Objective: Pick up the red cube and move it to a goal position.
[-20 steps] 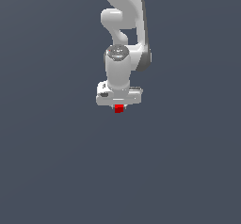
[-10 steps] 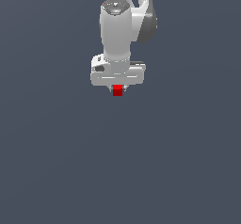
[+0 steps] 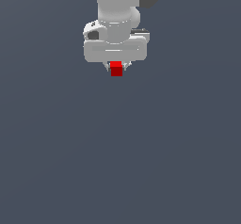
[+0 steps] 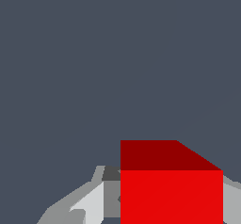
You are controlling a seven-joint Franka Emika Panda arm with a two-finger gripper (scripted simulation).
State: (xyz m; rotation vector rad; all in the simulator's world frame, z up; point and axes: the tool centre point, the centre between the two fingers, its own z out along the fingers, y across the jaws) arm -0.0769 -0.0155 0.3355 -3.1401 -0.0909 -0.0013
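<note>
Exterior view: white Franka arm (image 3: pixel 117 6) hangs down from the top edge, wrist pointing down. End effector (image 3: pixel 116 69) sits below the broad white hand, closed on the red cube (image 3: pixel 116 69), which shows between the short fingertips against plain grey-blue ground. Wrist view: one pale finger (image 4: pixel 94 202) beside the cube (image 4: pixel 169 195), touching its side; bright front face, darker upper face. Opposite finger barely visible at the cube's far edge.

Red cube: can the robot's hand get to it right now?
Yes, it looks so: the red cube already sits between the gripper's fingers, seemingly gripped, with nothing in between.
</note>
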